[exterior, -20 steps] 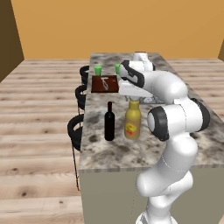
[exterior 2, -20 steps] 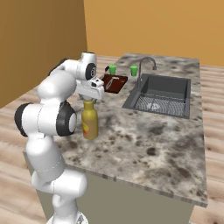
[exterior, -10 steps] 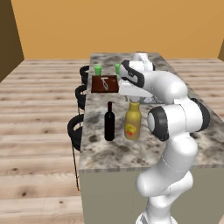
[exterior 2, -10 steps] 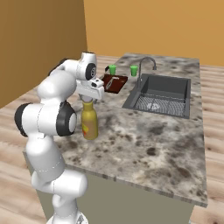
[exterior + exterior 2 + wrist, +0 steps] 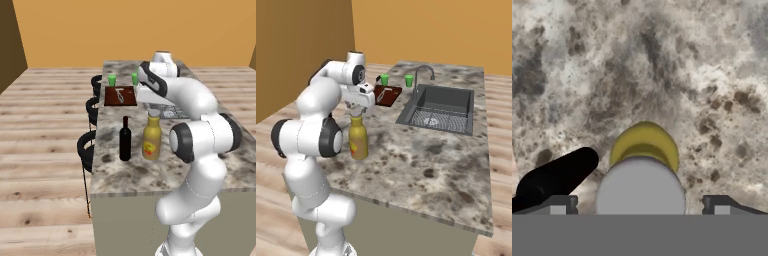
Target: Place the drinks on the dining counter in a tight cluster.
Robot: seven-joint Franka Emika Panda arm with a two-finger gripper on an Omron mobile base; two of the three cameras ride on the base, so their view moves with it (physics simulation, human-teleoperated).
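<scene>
The two-finger gripper (image 5: pixel 640 205) hangs wide open directly above the fat yellow juice bottle (image 5: pixel 152 141), standing beside the slim black wine bottle (image 5: pixel 125 140): release done; now lifting clear.

On the long speckled grey-brown marble counter (image 5: pixel 120 172) stand two bottles: one slim black wine bottle (image 5: pixel 125 140) and one fatter yellow juice bottle with a red-yellow label (image 5: pixel 152 137). Two small green cups (image 5: pixel 112 79) stand behind one dark red-brown cutting board (image 5: pixel 120 96). One inset grey metal sink (image 5: pixel 441 107) has one curved faucet (image 5: pixel 425 73). Three black round stools (image 5: pixel 86 150) line one side.
</scene>
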